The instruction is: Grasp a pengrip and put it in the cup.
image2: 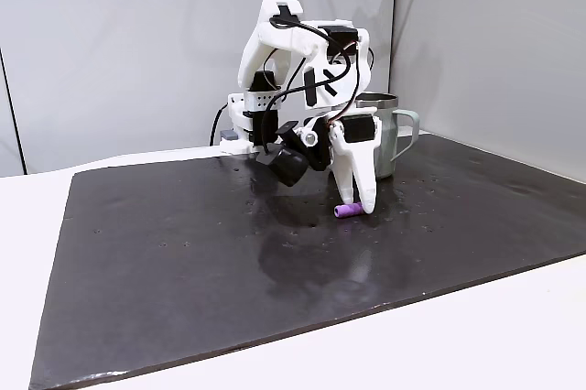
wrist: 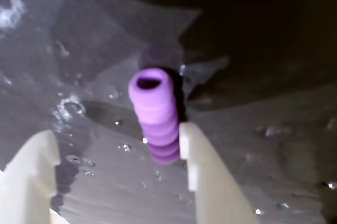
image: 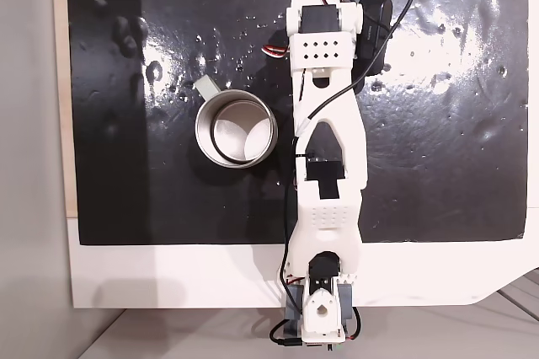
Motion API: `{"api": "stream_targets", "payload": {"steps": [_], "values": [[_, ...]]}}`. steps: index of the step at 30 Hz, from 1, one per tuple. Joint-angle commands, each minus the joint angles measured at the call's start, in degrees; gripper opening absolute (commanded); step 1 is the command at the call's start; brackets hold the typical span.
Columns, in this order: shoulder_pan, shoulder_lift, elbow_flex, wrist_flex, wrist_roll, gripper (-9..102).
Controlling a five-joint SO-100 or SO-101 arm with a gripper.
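Observation:
The purple ribbed pengrip (wrist: 155,116) lies on the black mat, and in the wrist view it rests against the inner side of the right finger (wrist: 202,176). My gripper (wrist: 116,137) is open, with the left finger (wrist: 34,169) well away from the tube. In a fixed view from the side, the gripper (image2: 355,210) points down at the mat with the pengrip (image2: 347,212) at its tip. The silvery metal cup (image2: 392,134) stands upright just behind it. In a fixed view from above, the cup (image: 208,136) sits left of the arm (image: 328,148), which hides the pengrip.
A shiny black mat (image: 446,165) covers most of the white table (image: 168,275). The arm's base (image: 320,313) is at the table's near edge in the view from above. Grey walls (image2: 137,42) stand behind the table. A black cable (image: 396,13) loops near the wrist.

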Motion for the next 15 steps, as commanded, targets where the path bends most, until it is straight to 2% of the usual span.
{"api": "stream_targets", "payload": {"steps": [1,5,15], "values": [[-0.88,0.18,-2.29,-2.02,0.88,23],[-0.53,-0.62,0.26,-3.87,0.7,22],[0.09,-0.79,4.13,-4.04,0.79,2]]}}
